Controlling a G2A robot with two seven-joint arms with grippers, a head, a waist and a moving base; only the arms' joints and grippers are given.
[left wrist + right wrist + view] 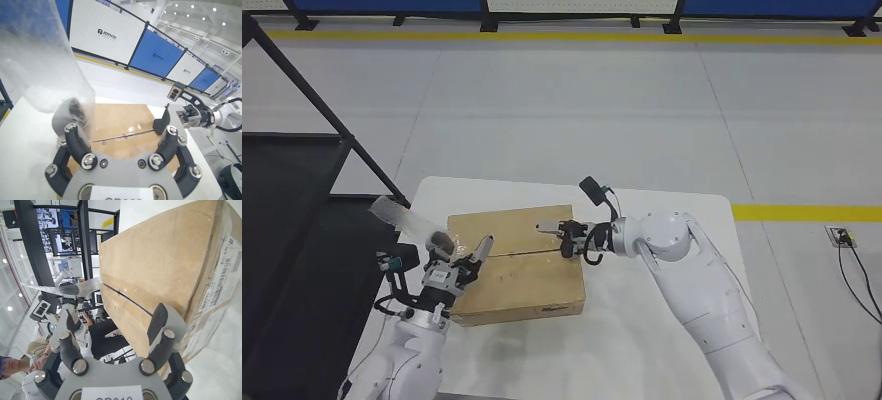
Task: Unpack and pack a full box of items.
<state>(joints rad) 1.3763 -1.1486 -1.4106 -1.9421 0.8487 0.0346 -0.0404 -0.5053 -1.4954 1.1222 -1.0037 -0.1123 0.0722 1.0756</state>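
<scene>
L end effector (119, 115) wide open – clear plastic strip (47, 66) clinging to one finger. R end effector (113, 321) open, empty – over closed box (517, 270) on table (642, 340).

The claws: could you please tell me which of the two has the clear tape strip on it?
The left claw: the clear tape strip clings to one of its fingers. The right claw, open at the box, carries nothing.

The white tabletop (622, 340) stands on a pale floor (542, 110) with a yellow line (802, 212). A black frame (302, 84) stands beside it, with blue-and-white panels (157, 56) beyond.
</scene>
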